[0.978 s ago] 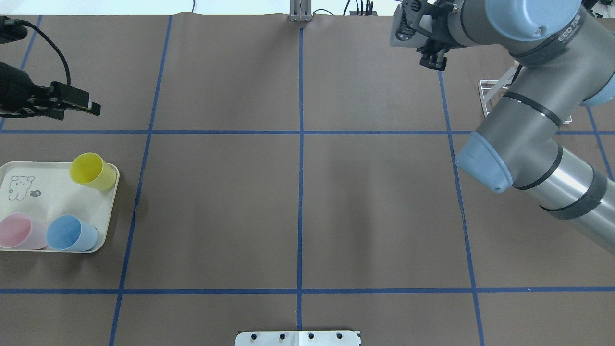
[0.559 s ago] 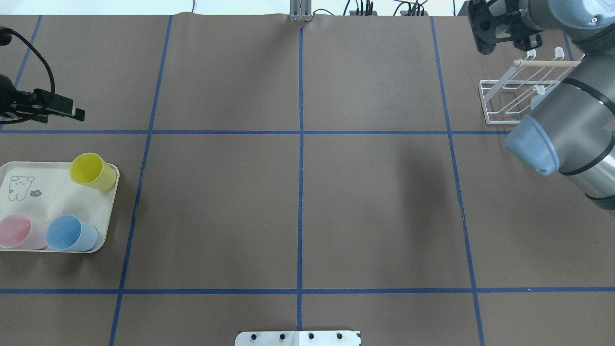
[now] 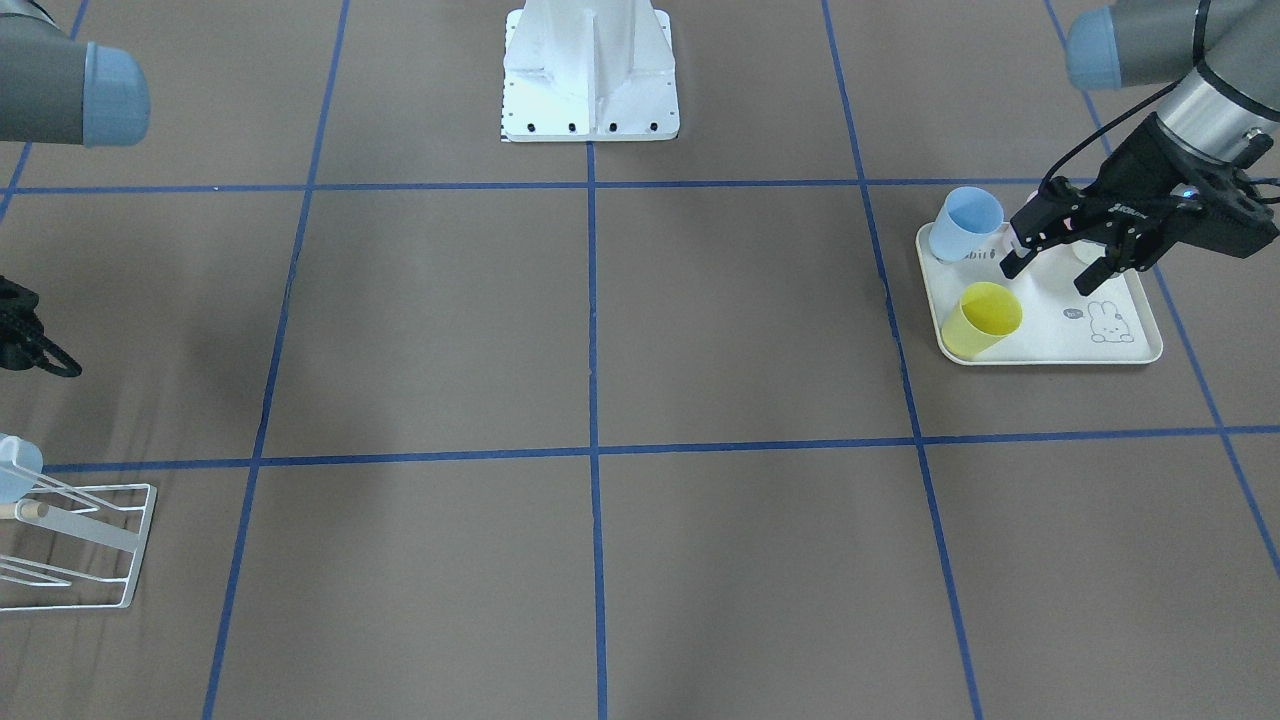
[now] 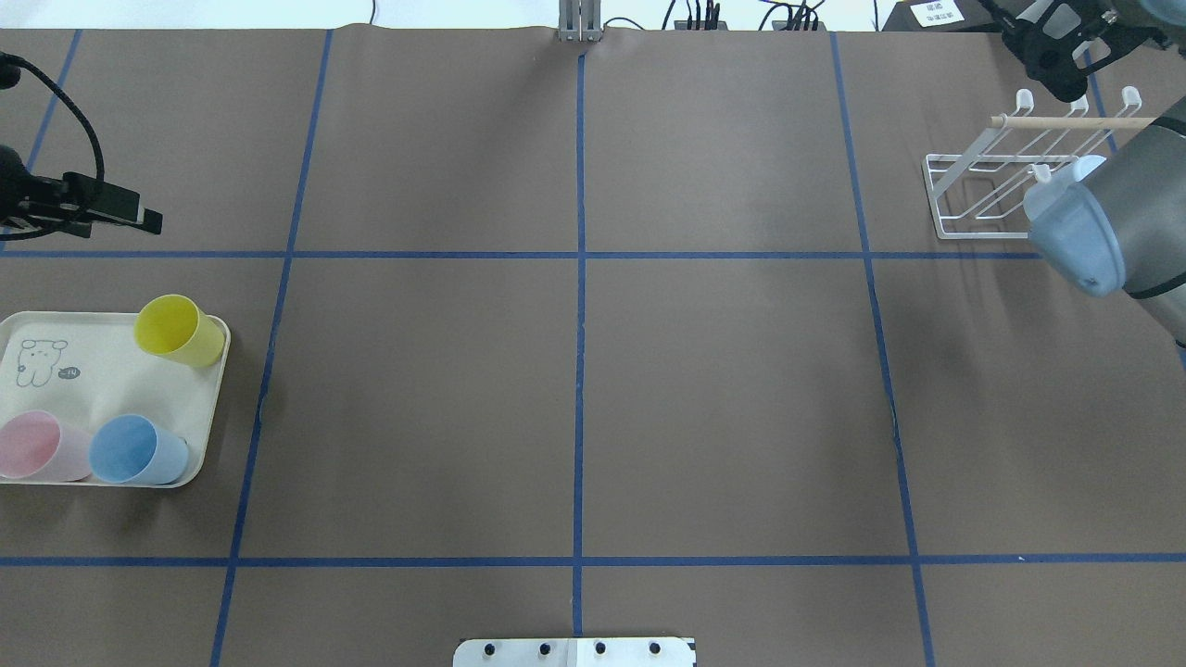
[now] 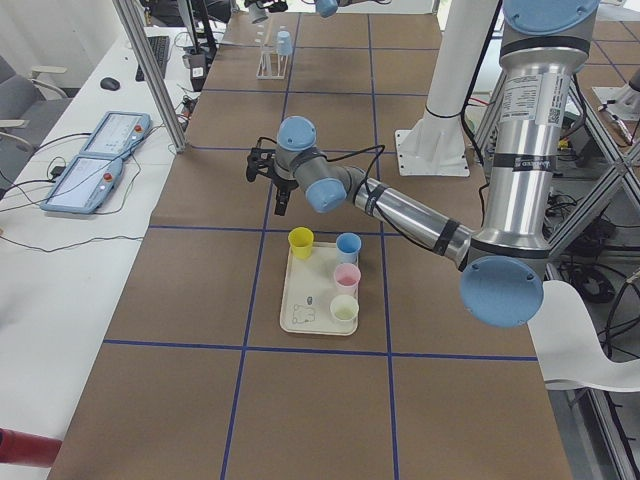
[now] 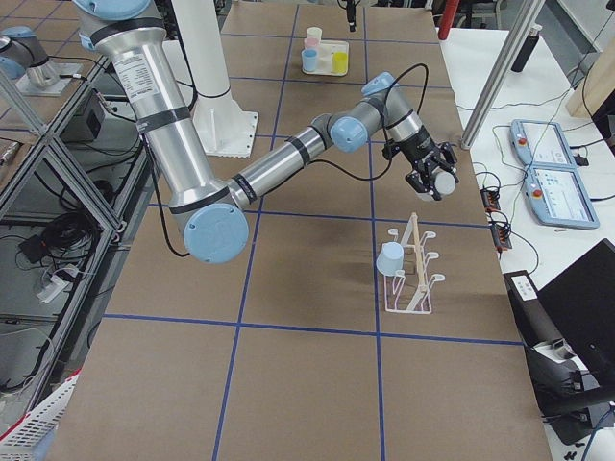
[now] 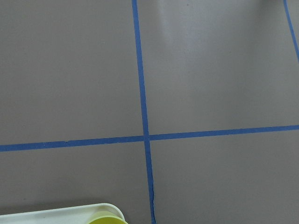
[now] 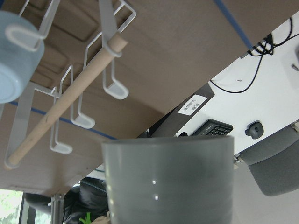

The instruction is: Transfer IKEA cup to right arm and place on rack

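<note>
My right gripper (image 4: 1064,67) is at the far right corner, just beyond the white wire rack (image 4: 982,190) with its wooden dowel. It is shut on a grey IKEA cup (image 8: 168,182), which also shows in the exterior right view (image 6: 443,181). The cup is held in the air beside the rack's prongs (image 8: 70,98). A light-blue cup (image 6: 390,259) hangs on the rack. My left gripper (image 3: 1052,268) is open and empty, hovering beyond the far side of the cream tray (image 3: 1130,345).
The tray (image 4: 111,398) at the left edge holds a yellow cup (image 4: 176,329), a pink cup (image 4: 37,446) and a blue cup (image 4: 134,449), standing upright. A pale cup (image 5: 343,308) also stands on it. The right arm's wrist (image 4: 1079,227) overhangs the rack.
The right arm swung right and back with the cup, from left of the rack to beyond it, uncovering the rack. The left gripper drew back slightly to the left.
</note>
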You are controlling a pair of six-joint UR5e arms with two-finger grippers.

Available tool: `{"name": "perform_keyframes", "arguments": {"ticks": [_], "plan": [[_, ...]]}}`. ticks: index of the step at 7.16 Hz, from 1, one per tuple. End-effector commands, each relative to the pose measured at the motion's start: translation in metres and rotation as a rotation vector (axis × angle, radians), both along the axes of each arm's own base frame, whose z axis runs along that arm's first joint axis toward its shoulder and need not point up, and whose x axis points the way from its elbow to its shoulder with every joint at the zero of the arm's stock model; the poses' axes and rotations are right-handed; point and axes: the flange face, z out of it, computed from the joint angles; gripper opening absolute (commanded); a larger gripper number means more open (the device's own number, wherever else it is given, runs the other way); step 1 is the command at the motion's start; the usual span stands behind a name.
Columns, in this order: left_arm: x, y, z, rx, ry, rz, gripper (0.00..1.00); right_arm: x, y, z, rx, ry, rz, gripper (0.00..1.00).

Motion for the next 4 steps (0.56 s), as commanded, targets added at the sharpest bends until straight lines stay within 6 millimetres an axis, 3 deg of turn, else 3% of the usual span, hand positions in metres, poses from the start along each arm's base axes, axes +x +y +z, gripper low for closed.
{"name": "perform_keyframes", "arguments": {"ticks": [1,3,4], "plan": [[0.000,0.000,0.000,-0.002,0.000,-0.001,1.00,0.002,-0.020,0.044,-0.009,0.128,0.012,0.25],[0.000,0.000,0.000,-0.003,0.002,-0.002,1.00,-0.004,-0.035,0.103,0.044,0.114,0.011,0.26],[0.001,0.000,0.000,-0.003,-0.001,-0.005,1.00,-0.005,-0.036,0.116,0.053,0.118,0.005,0.26]]}}
